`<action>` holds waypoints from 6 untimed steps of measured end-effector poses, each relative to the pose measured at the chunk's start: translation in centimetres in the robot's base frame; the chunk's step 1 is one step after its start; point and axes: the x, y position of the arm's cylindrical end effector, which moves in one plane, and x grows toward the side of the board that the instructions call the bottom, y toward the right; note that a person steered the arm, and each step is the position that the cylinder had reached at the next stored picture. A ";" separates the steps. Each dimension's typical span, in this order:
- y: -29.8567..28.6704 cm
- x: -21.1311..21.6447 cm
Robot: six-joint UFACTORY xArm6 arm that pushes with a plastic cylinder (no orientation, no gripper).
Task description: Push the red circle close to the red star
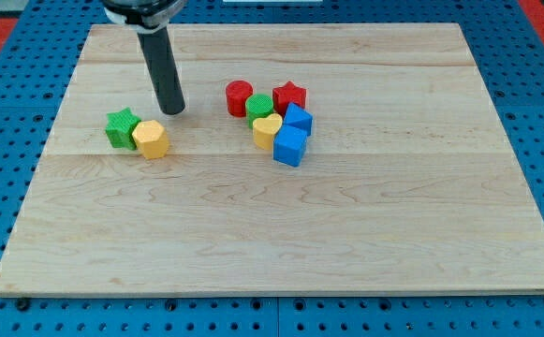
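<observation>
The red circle [239, 96] stands on the wooden board [281, 234] just left of a green circle [260, 106]. The red star [290, 96] sits right of the green circle, touching it. The green circle lies between the two red blocks. My tip [173, 111] rests on the board to the left of the red circle, about a block's width and more away, and above and right of the yellow hexagon [151, 139].
A yellow heart [267, 132] and two blue blocks [297, 119] [290, 146] cluster below the green circle and red star. A green star [122, 127] touches the yellow hexagon at the view's left. Blue pegboard surrounds the board.
</observation>
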 end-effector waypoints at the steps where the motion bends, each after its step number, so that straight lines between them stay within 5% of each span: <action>1: 1.9 -1.0; 4: 8.8 -0.7; 5: 0.9 -1.1; 6: -0.4 -1.8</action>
